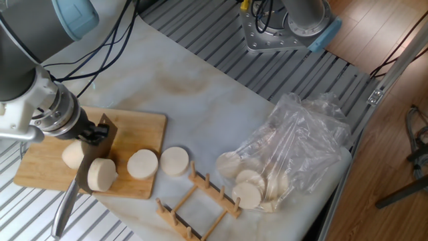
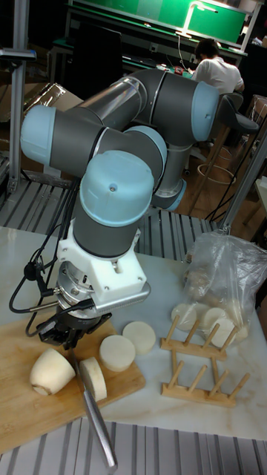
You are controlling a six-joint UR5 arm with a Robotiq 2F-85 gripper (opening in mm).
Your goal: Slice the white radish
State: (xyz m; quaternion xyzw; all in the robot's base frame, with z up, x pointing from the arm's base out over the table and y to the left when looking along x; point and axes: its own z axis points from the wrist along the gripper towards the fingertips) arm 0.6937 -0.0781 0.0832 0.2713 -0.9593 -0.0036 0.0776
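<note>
White radish [image 1: 72,155] lies just below the knife-gripping jaws.

Wood plank floor [image 1: 374,100] at right, green-lit bench [image 2: 148,22] behind, seated person [image 2: 215,70], ribbed metal tabletop [image 1: 200,30]

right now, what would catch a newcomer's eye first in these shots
The big grey and blue arm looms over the wooden board at the table's left, a knife down between two radish pieces. Right of the board lie round slices, then a wooden rack and a crumpled clear bag holding more slices.
</note>
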